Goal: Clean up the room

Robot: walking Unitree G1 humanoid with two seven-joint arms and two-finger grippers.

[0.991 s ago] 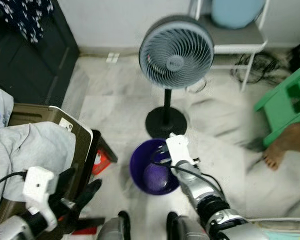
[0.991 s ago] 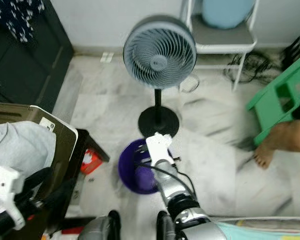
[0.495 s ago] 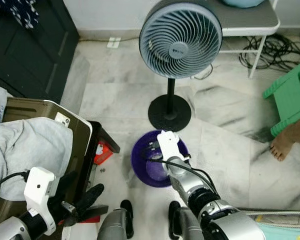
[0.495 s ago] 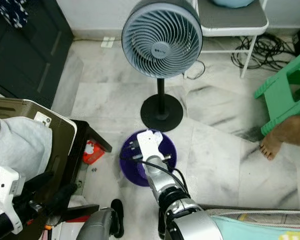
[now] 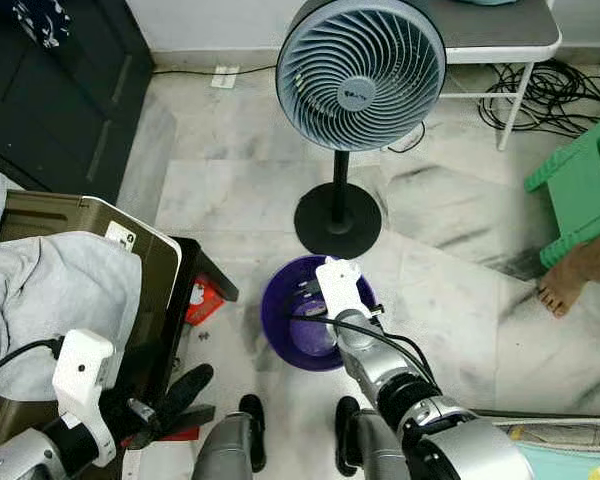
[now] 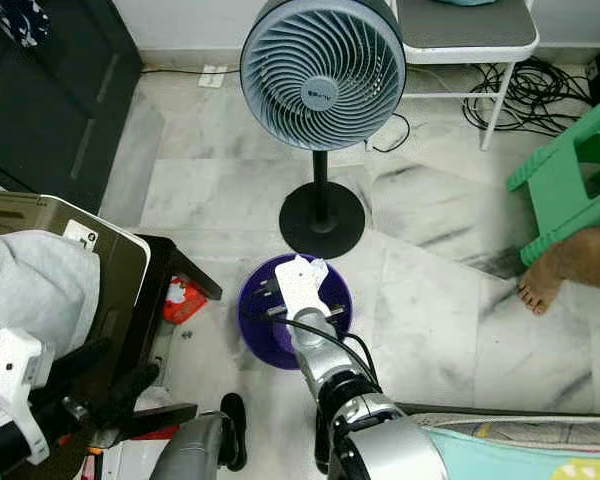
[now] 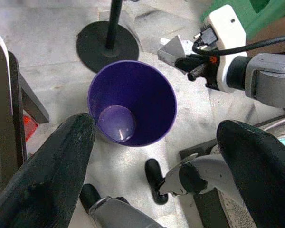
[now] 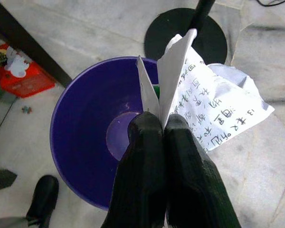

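While the left gripper (image 7: 152, 156) gapes wide, right gripper (image 8: 162, 124) jaws pinch paper (image 8: 204, 114) over bin (image 8: 85, 123).

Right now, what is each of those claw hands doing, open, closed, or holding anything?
Left gripper: open, holding nothing, off to the side of the purple bin.
Right gripper: closed on a sheet of paper, over the bin.

Our right gripper (image 8: 160, 124) reaches forward and down, fingers pinched together; our left gripper (image 7: 156, 142) is held higher, fingers spread.
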